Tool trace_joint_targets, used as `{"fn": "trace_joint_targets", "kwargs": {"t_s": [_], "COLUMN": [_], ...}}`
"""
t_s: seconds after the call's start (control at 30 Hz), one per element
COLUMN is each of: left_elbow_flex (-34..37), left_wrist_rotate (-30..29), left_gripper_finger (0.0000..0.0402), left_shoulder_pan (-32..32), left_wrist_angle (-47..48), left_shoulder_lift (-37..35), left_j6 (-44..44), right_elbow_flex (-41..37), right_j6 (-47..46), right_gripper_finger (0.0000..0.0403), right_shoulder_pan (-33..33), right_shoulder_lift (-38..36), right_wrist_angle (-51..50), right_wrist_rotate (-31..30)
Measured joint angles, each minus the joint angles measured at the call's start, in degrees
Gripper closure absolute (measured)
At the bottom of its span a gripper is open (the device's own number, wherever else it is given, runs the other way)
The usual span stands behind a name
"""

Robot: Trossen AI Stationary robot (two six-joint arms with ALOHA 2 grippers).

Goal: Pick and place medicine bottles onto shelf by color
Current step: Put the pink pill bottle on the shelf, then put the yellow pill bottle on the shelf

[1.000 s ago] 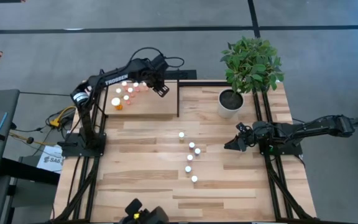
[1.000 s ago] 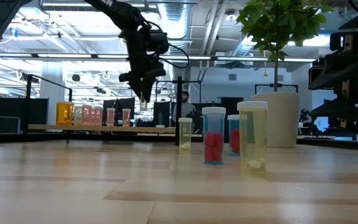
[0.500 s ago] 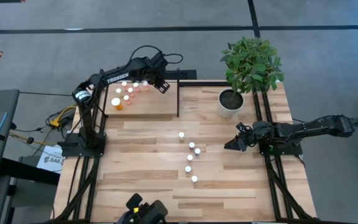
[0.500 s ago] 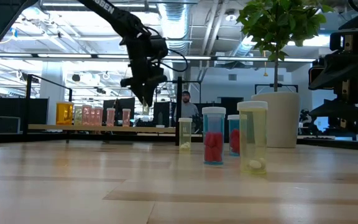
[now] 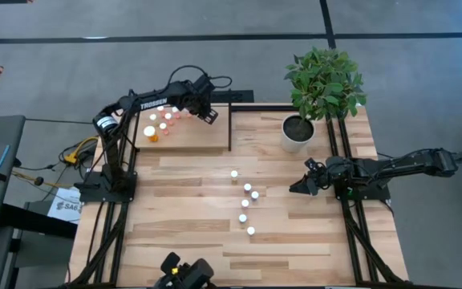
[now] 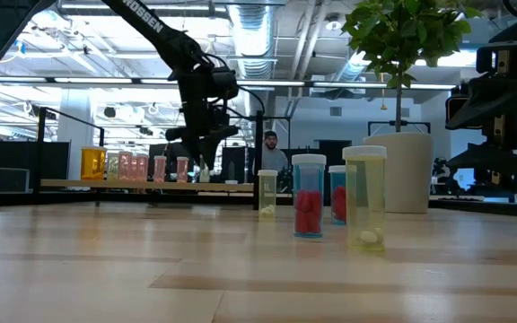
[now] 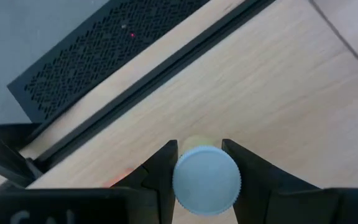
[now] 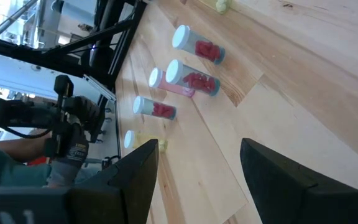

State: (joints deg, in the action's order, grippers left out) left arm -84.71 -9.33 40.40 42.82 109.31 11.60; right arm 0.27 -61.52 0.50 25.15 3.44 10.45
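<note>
Left gripper point(image 7: 199, 163) clamped on small pale-yellow, white-capped medicine bottle point(image 7: 206, 180), light-wood black-framed shelf point(image 7: 278, 106) directly beneath. Right gripper point(image 8: 197, 168) fingers spread, empty, red-filled bottles point(image 8: 191, 78) ahead.

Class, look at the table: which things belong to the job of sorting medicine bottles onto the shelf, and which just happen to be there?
Part of the job:
- small white-capped clear bottles on the table
- bottles already on the shelf
- light-wood shelf with black rod frame
- left hand, shut on a white-capped bottle

Just there:
- green potted plant in a white pot
</note>
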Motion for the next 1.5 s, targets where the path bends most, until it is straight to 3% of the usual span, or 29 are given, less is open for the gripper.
{"fn": "trace_joint_targets", "kwargs": {"t_s": [0.8,1.23,1.5], "left_elbow_flex": [0.5,0.3,-3.6], "left_wrist_rotate": [-0.4,-0.5,-3.6], "left_gripper_finger": [0.0291,0.0208,0.0188], "left_shoulder_pan": [0.1,0.1,0.1], "left_wrist_angle": [-0.4,-1.5,-0.5], "left_shoulder_lift": [0.5,0.6,0.6], "left_j6": [2.5,2.7,1.4], "right_elbow_flex": [0.0,0.0,0.0], "right_j6": [0.0,0.0,0.0], "right_gripper_finger": [0.0153,0.0153,0.0153], "right_shoulder_pan": [0.0,0.0,0.0], "right_shoulder_lift": [0.0,0.0,0.0], "right_wrist_angle": [0.0,0.0,0.0], "right_wrist_rotate": [0.0,0.0,0.0]}}
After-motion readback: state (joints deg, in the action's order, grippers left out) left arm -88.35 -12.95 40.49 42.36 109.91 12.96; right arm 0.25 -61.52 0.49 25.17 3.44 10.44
